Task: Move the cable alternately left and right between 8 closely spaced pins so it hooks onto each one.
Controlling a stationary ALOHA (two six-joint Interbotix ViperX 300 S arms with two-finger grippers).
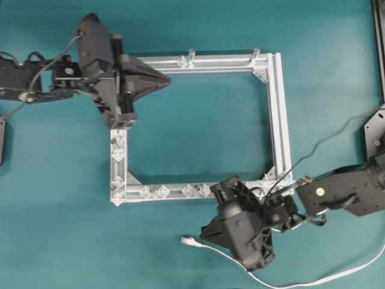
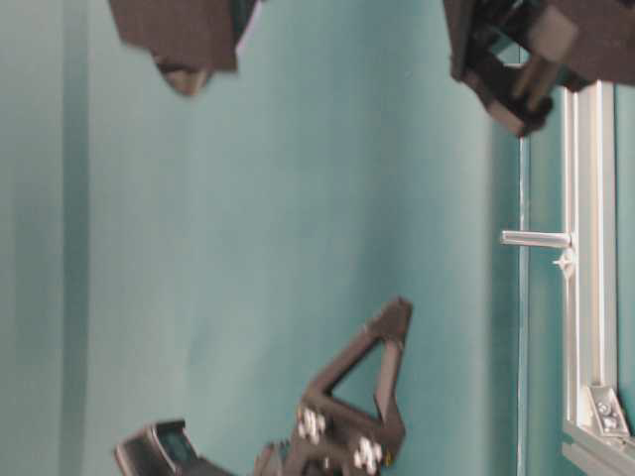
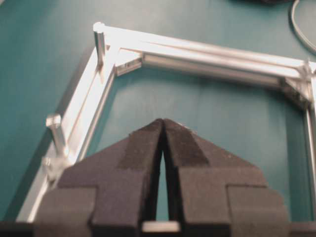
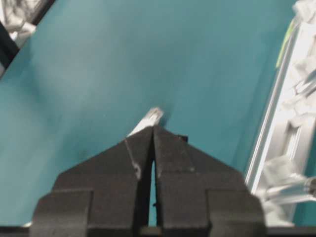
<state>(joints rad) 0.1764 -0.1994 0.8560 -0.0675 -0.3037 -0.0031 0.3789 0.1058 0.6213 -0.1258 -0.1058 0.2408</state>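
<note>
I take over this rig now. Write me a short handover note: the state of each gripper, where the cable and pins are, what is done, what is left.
Left gripper: shut, empty, over the frame's top-left corner.
Right gripper: shut, empty, just outside the bottom rail, its tips beside the plug.
Cable: lies loose on the table below the frame; its plug end is free.
Pins: along the left and bottom rails, none hooked.
Done: nothing threaded.
Left: grasp the cable near the plug, then weave it left and right through all eight pins.

Teal table [image 1: 198, 129], aluminium frame [image 1: 278, 120], two upright posts [image 1: 191, 57]
</note>
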